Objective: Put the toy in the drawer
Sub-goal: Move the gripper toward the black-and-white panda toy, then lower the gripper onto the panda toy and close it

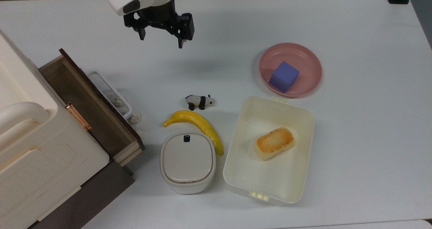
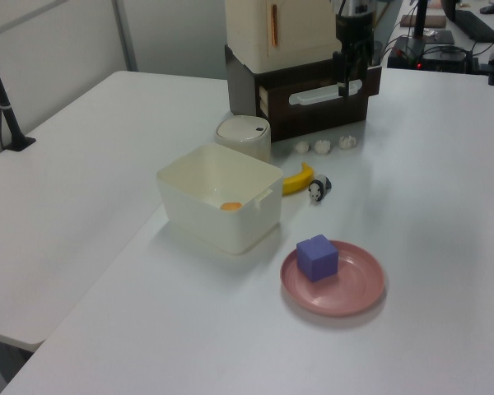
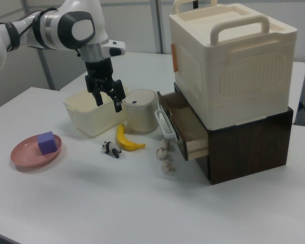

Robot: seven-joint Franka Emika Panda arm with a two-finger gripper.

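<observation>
Your arm reaches in from the top view's upper left, wrist pointing down, with the end effector point(image 1: 161, 41) hanging above bare desk point(image 1: 354, 127) well clear of everything. Its two black fingers point(image 1: 181, 41) are spread apart and hold nothing; in the right view the end effector point(image 3: 107, 101) hangs in front of the cream tub point(image 3: 91, 114), again released.

The toy point(image 1: 199, 101), a small black-and-white panda, stands on the desk well below the end effector in the top view, just above the banana point(image 1: 197, 125) and apart from it. In the right view the toy point(image 3: 111, 149) sits just beside the banana's lower end.

The drawer point(image 1: 89, 107) is pulled out of the dark brown cabinet point(image 1: 37, 154) at the top view's left, its dark inside open to view, with a copper handle point(image 1: 78, 117) on the cream box just above it. A clear handle point(image 1: 109, 92) juts from the drawer's front, and a few crumpled white scraps point(image 1: 135, 117) lie on the desk beside it, between the drawer and the banana.

A lidded white pot point(image 1: 187, 161) touches the banana's lower end. The cream tub point(image 1: 270, 148) holds a toasted bread piece point(image 1: 274, 143). A pink plate point(image 1: 303, 53) carries a purple cube point(image 1: 284, 76).
</observation>
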